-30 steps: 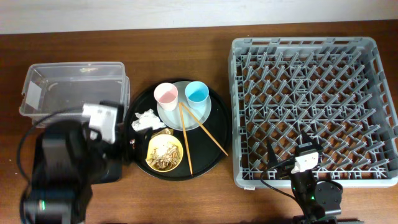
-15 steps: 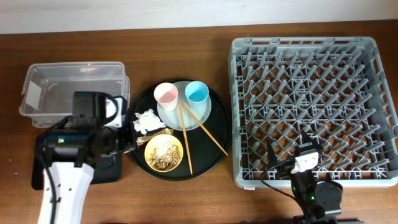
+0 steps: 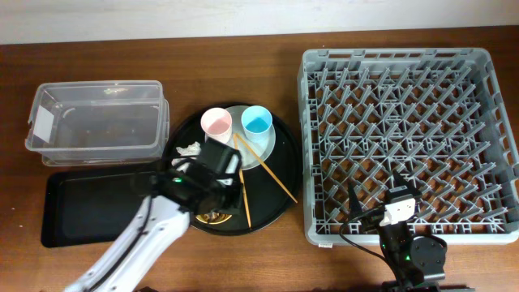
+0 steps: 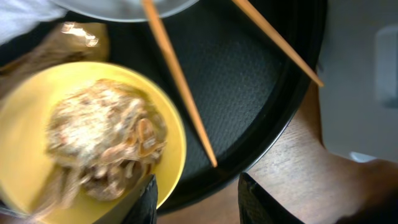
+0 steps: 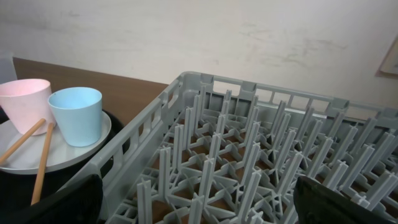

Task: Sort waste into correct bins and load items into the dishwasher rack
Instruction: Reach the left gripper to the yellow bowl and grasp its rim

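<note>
My left gripper [image 3: 214, 169] [image 4: 198, 202] hovers open over the yellow bowl [image 4: 31, 106] of shredded food scraps [image 4: 99, 137]. One finger is over the bowl's near rim, the other outside it above the round black tray. A gold wrapper [image 4: 81, 37] and white tissue [image 3: 188, 150] lie beside the bowl. The pink cup [image 3: 216, 123] and blue cup [image 3: 256, 122] stand on the grey plate [image 3: 266, 146], with two chopsticks [image 3: 272, 174] slanting off it. My right gripper [image 5: 205, 205] stands open and empty over the near left corner of the dishwasher rack [image 3: 409, 138].
All the dishes sit on a large round black tray [image 3: 276, 203]. The clear tub [image 3: 97, 122] stands at the back left. The shallow black tray [image 3: 89, 207] lies in front of it. My left arm reaches in from the bottom left.
My left arm swung right, from over the shallow black tray to above the yellow bowl, uncovering that tray. Its jaws narrowed, then partly reopened. The right arm has not moved.
</note>
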`<state>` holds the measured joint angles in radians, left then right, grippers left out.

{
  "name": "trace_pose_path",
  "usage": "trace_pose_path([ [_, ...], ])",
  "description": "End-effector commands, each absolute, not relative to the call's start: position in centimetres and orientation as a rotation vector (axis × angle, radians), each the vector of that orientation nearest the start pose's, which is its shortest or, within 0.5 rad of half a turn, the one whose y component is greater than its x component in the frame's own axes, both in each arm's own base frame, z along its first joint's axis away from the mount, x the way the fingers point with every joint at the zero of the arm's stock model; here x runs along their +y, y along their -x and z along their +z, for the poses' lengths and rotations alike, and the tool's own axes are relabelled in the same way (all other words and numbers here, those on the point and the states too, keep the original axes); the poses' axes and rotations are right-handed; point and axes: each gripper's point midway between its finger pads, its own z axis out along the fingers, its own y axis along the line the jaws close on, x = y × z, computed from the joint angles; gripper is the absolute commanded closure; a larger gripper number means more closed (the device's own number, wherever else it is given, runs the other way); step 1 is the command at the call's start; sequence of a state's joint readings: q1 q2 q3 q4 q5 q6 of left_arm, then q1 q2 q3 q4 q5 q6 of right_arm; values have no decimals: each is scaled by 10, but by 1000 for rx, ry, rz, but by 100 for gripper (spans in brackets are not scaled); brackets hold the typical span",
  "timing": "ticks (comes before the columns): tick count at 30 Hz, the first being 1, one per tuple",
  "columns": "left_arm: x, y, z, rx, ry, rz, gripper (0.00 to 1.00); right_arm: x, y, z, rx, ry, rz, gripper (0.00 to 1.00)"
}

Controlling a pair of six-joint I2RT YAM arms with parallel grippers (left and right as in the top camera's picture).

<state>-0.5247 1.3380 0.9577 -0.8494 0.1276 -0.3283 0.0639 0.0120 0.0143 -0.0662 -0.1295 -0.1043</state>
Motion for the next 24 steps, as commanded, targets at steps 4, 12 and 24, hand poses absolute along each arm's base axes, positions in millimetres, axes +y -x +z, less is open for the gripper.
trace_pose_path([
  [4, -174, -243, 57, 2885, -412, -114, 59, 35, -243, 159, 1622, 221, 73, 2],
  [12, -172, -248, 31, 2917, -425, -25, 69, 35, -243, 159, 1622, 221, 73, 2],
  [24, -171, -247, 26, 2932, -428, -11, 94, 35, -243, 159, 1622, 221, 73, 2],
])
